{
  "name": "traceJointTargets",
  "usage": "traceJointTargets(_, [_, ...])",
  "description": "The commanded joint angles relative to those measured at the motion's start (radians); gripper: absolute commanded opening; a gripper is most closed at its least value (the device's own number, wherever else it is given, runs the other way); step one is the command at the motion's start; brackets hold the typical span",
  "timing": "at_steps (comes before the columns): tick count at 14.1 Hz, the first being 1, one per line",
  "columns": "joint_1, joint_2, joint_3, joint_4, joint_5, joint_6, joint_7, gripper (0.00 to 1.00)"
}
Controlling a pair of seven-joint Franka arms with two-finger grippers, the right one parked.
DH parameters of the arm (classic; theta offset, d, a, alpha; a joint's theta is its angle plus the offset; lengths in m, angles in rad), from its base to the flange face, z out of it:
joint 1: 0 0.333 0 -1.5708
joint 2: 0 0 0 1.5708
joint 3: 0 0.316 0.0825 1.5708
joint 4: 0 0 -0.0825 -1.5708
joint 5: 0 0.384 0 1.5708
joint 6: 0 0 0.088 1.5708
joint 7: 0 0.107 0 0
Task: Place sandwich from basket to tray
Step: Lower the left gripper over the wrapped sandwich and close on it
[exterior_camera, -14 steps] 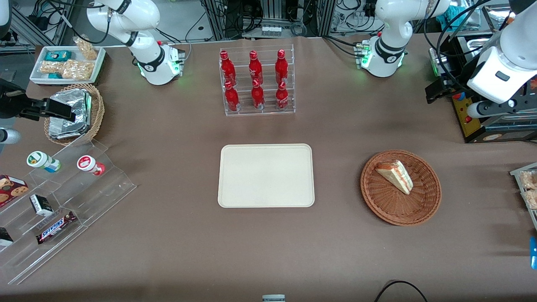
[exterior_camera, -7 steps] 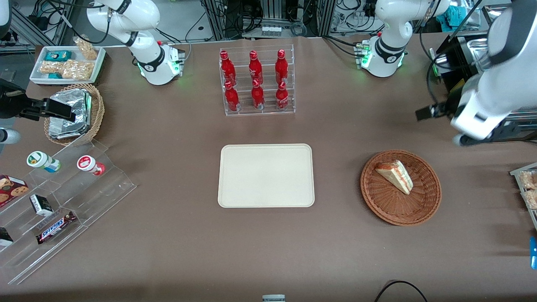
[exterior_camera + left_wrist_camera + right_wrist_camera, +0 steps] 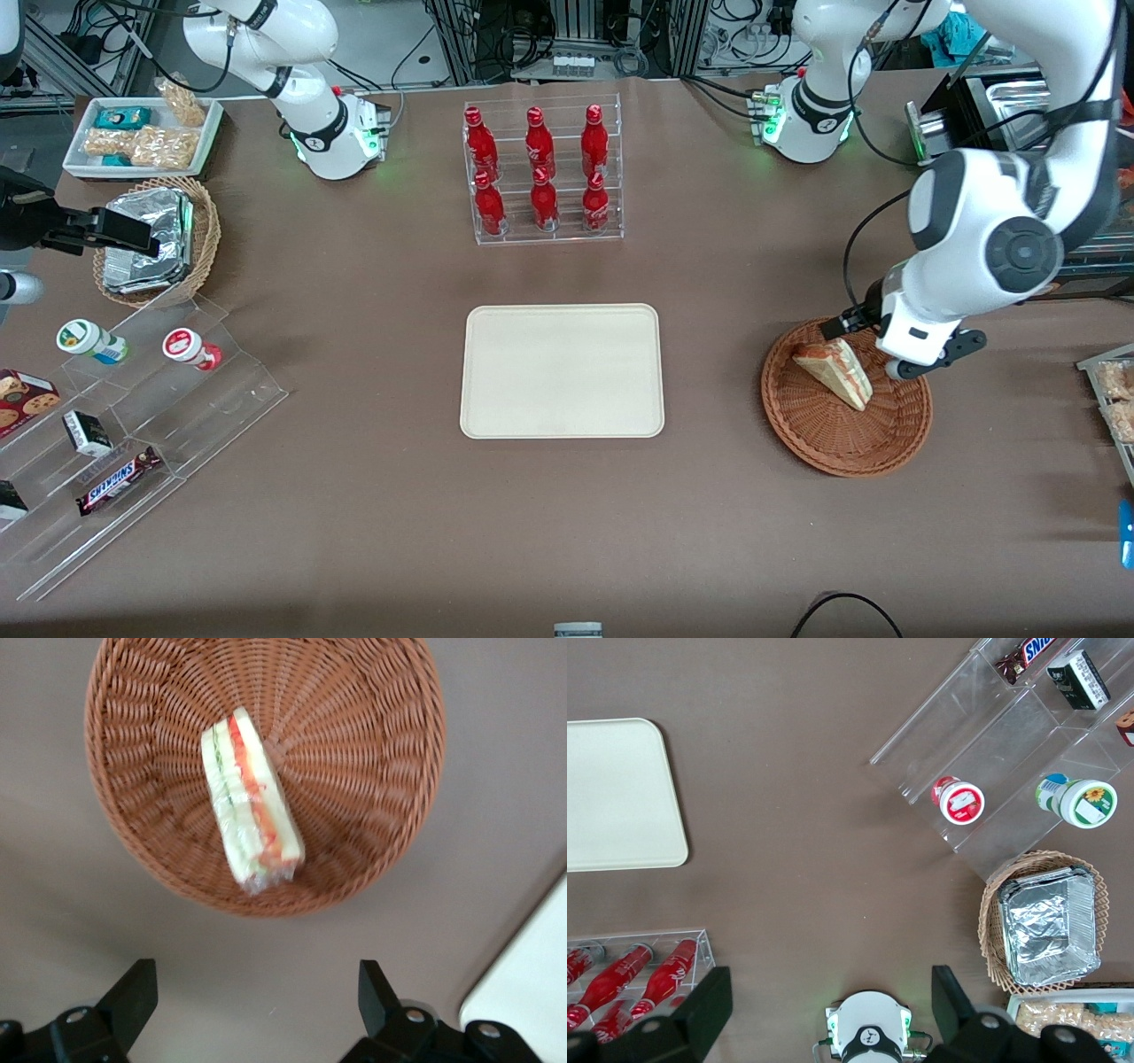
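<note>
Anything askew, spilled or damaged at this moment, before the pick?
Nothing stands out. The sandwich lies intact in the wicker basket, on its side, wrapped. The tray sits square and bare. The gripper hangs open above the basket.

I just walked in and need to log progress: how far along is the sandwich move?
Nothing is delivered yet: the sandwich lies in the basket and the tray holds nothing. In hand: the gripper hovers open above the basket, not touching the sandwich. Left: descend, grasp, lift, carry to the tray, release.
</note>
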Motion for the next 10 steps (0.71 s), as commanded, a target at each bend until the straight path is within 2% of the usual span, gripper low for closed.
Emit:
traceJointTargets(1, [-0.002, -0.024, -0.002, -0.112, 0.007, 0.157, -0.139, 1.00])
traceJointTargets(5, [0.001, 0.061, -0.001, -0.139, 0.010, 0.299, -0.299, 1.00])
traceJointTargets(10, [0.003, 0.122, 0.002, -0.139, 0.013, 0.357, -0.299, 1.00])
